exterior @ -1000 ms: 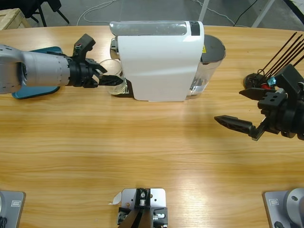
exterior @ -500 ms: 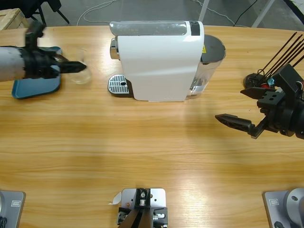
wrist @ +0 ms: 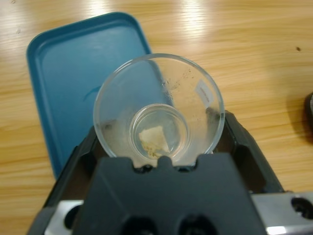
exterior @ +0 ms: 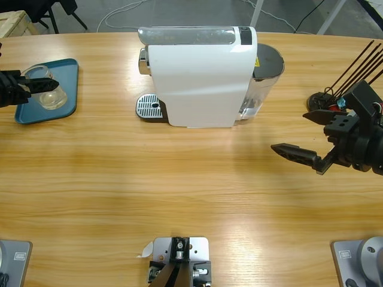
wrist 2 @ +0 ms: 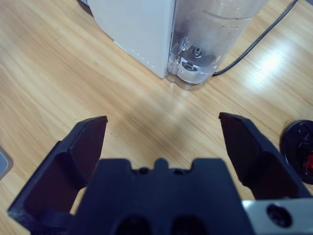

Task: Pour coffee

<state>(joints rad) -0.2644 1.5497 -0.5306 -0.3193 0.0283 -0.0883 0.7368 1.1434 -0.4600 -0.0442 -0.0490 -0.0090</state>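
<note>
Left wrist view puts your left gripper (wrist: pixel 159 147) nearest, its two black jaws clenched on either side of a small clear glass tumbler (wrist: pixel 159 110) that you look straight down into. At the bottom of that glass sits the coffee (wrist: pixel 153 140), a small pale yellowish-tan patch, lying between the jaws and just ahead of the gripper's body. Beyond the glass you see a teal rectangular plastic tray (wrist: pixel 73 68) on the long wooden table (wrist: pixel 254 54). High view cannot show you the liquid, but it places the same glass (exterior: pixel 46 91) over the tray (exterior: pixel 66 89) at the table's far left, held by the left gripper (exterior: pixel 27 85). Right wrist view shows your right gripper (wrist 2: pixel 161 147) with jaws spread wide and nothing between them, bare wood below, and farther off the white boxy coffee machine (wrist 2: pixel 137 24) with its clear water tank (wrist 2: pixel 210 39).
</note>
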